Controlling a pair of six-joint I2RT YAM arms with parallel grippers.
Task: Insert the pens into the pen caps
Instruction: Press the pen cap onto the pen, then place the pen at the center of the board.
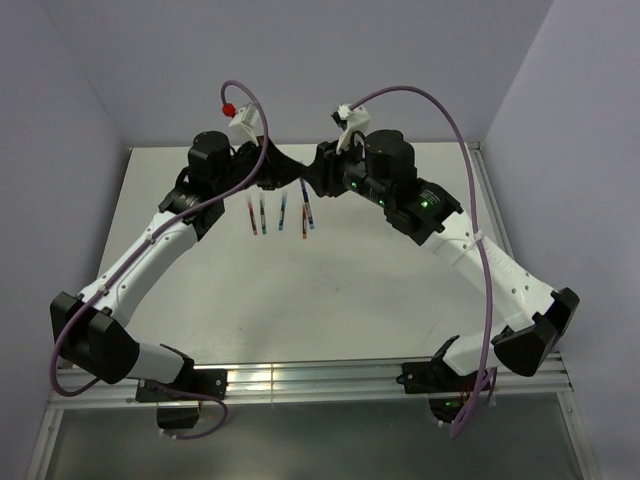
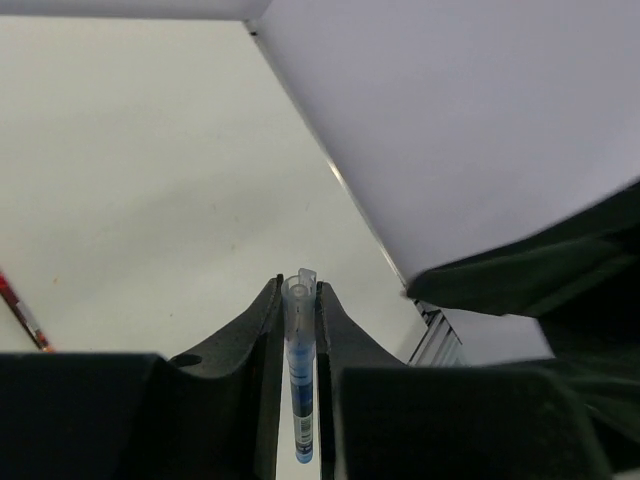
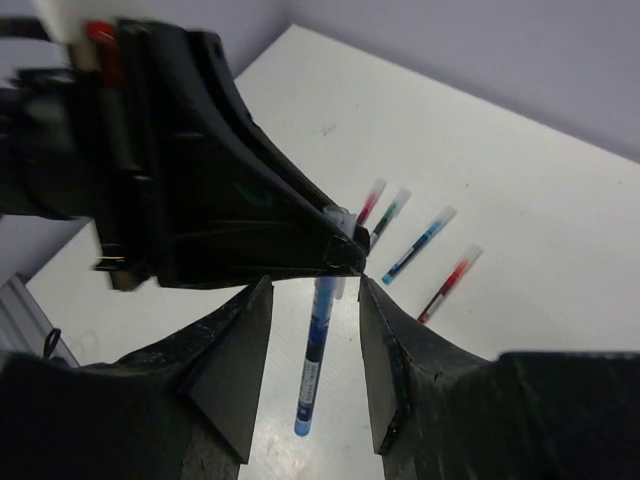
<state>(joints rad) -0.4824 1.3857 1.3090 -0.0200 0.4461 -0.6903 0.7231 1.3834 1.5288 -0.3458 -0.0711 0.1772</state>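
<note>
My left gripper (image 2: 298,292) is shut on a blue pen (image 2: 300,385) that hangs tip-up, with a clear blue cap (image 2: 299,297) at its top between the fingers. In the right wrist view the same pen (image 3: 315,350) hangs from the left gripper (image 3: 345,250). My right gripper (image 3: 315,285) is open, with one finger on each side of the pen and not touching it. In the top view both grippers meet above the table's far middle, left (image 1: 290,173) and right (image 1: 318,172). Several other pens (image 1: 283,215) lie side by side on the table below them.
The lying pens, red (image 3: 450,282), blue (image 3: 420,243), green (image 3: 390,215) and pink-red (image 3: 370,200), each have a clear end. Purple walls close in the white table (image 1: 330,290) at the back and sides. A metal rail (image 1: 300,380) runs along the near edge.
</note>
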